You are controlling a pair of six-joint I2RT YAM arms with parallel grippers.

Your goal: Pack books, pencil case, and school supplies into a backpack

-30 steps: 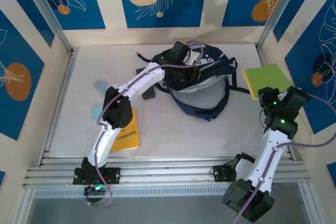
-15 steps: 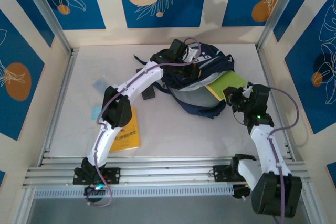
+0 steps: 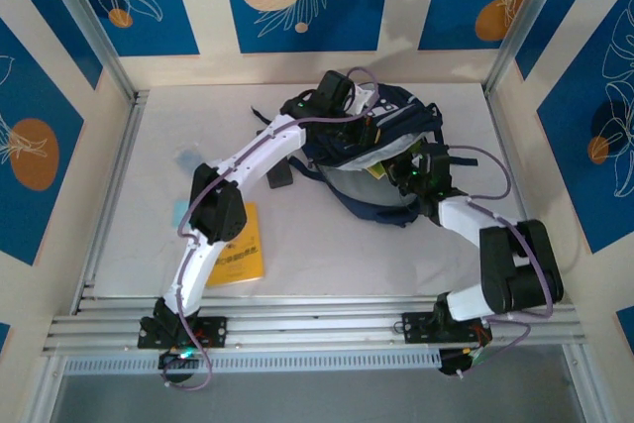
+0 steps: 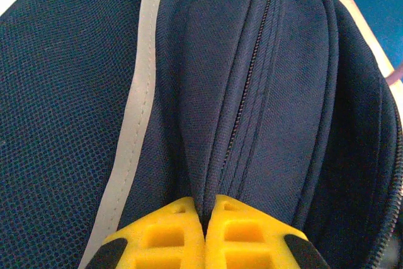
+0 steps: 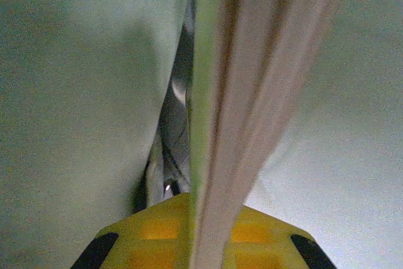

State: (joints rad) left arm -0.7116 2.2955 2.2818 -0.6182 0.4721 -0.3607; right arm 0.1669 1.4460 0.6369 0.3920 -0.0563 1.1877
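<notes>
Right hand [image 5: 196, 211] has swung in from the table's [image 3: 327, 245] right edge, taking the green book [image 5: 208, 61] into the backpack [image 4: 63, 92] mouth.
Right hand is clamped on the book's near edge, and the book stands edge-on between pale lining walls. Left hand [image 4: 204, 209] is closed, pinching a fold of navy fabric beside the zipper. My read: the softcover is light and floppy, best gripped near the spine, and the soft bag will sag if released. Yellow book [image 3: 238, 257] and pencil case [image 3: 280, 177] lie on the table beside my left arm.
</notes>
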